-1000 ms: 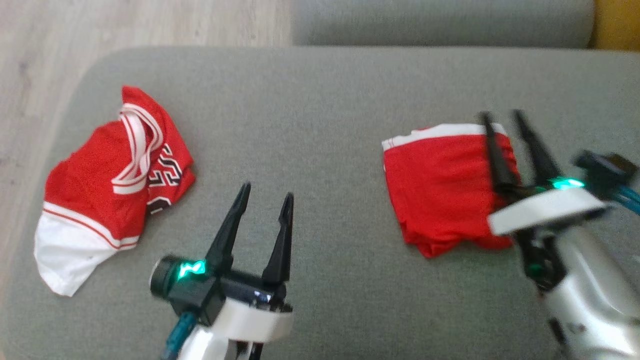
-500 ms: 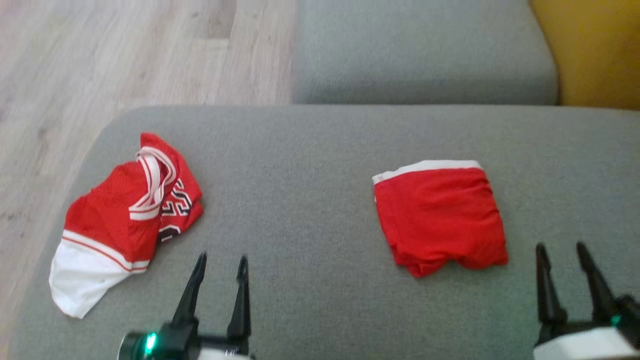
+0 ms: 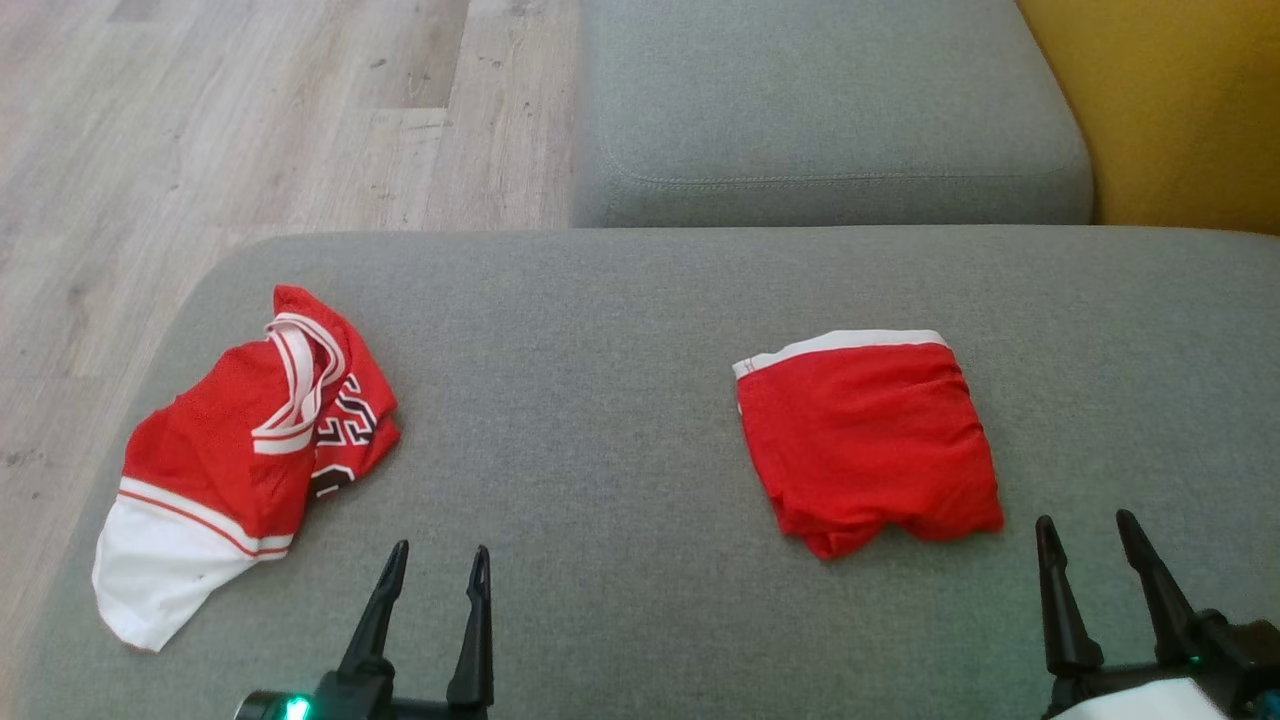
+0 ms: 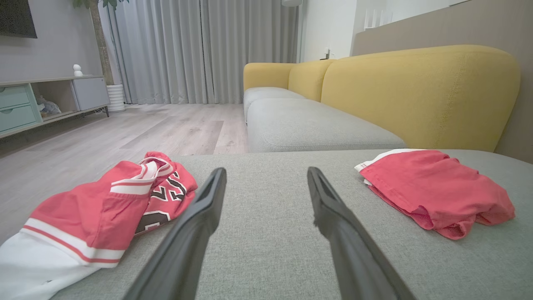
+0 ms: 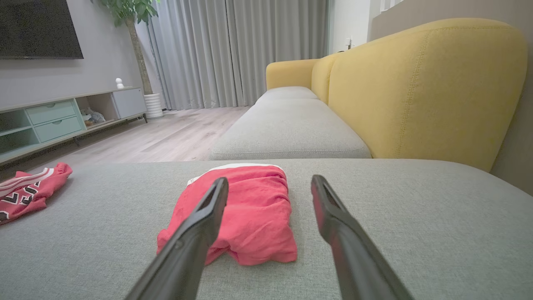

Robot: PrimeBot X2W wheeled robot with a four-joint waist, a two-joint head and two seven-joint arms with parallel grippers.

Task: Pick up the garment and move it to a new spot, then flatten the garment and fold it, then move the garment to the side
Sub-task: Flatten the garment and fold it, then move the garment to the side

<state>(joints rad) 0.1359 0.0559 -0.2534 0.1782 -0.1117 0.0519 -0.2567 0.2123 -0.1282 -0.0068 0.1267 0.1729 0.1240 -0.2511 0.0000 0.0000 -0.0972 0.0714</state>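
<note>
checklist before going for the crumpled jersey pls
1. Left pincer open and empty: ok
2. Right pincer open and empty: ok
3. Folded garment set aside, clear of both pincers: ok
4. Jersey flat enough to fold: not ok, it is crumpled
5. Bare cushion between the two garments for spreading out: ok
6. Jersey fully on the cushion: cannot tell, its white hem lies close to the edge

left claw point(image 3: 432, 565) low, jaws apart, empty; right claw point(image 3: 1085, 532) likewise
</note>
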